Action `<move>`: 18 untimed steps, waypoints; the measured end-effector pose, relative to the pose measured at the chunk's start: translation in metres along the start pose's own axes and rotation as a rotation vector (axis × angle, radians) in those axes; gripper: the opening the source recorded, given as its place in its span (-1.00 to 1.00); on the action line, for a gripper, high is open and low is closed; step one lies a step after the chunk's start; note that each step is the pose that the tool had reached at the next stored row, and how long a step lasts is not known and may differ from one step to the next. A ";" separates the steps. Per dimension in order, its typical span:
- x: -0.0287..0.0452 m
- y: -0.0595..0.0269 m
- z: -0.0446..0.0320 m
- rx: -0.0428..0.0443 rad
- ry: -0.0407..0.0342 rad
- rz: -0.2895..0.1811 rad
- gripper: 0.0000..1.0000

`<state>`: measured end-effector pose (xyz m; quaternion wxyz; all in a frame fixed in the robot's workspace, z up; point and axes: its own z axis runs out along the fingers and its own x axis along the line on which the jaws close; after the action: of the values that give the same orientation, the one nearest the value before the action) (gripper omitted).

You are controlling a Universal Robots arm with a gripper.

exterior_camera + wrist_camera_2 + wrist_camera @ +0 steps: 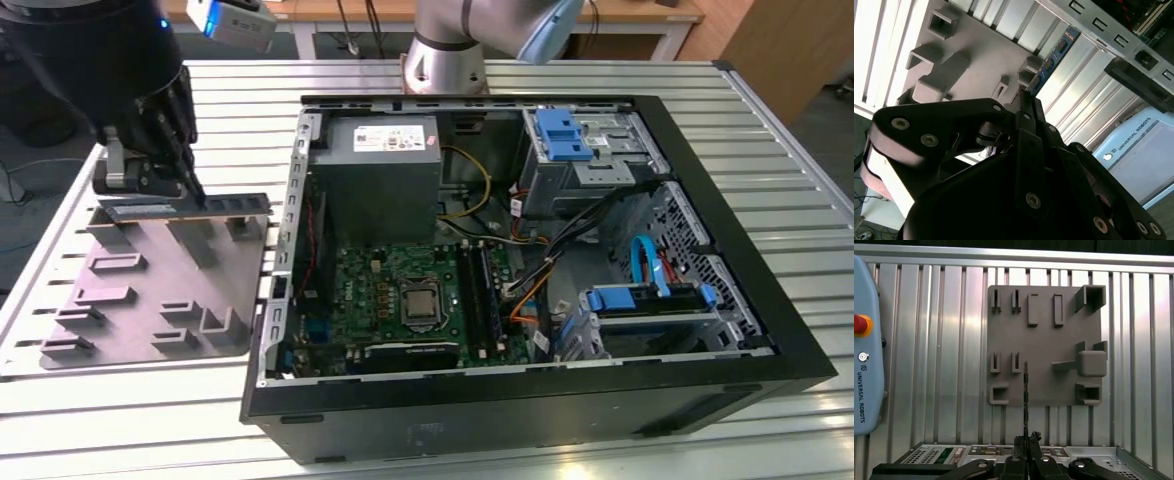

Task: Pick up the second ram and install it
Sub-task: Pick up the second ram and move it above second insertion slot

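The tool [184, 198] is pinching the second ram [230, 204] — its fingers are pressed onto the thin stick. The ram sits level over the grey fixture plate [134, 290] on the metal bench [781, 130], at the exterior view's left of the open computer case [534, 412].

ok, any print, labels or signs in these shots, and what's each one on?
Pale blue pendant casing: dark maker's lettering in both wrist views; a brand name, so not quoted.
Grey metal power supply box: white label, print too small to read.
Green motherboard: markings too small to read.
Thin dark blue memory stick, the second ram, held in the black gripper: no readable print.
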<state>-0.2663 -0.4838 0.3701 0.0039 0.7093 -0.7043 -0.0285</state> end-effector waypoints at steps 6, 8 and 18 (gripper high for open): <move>0.0001 -0.0169 -0.0007 -0.0003 0.0000 0.000 -0.73; 0.0001 -0.0220 -0.0009 -0.0003 0.0000 0.000 -0.73; 0.0003 -0.0481 -0.0019 -0.0005 0.0000 0.000 -0.73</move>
<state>-0.2182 -0.4838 0.3698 0.0041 0.7092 -0.7044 -0.0287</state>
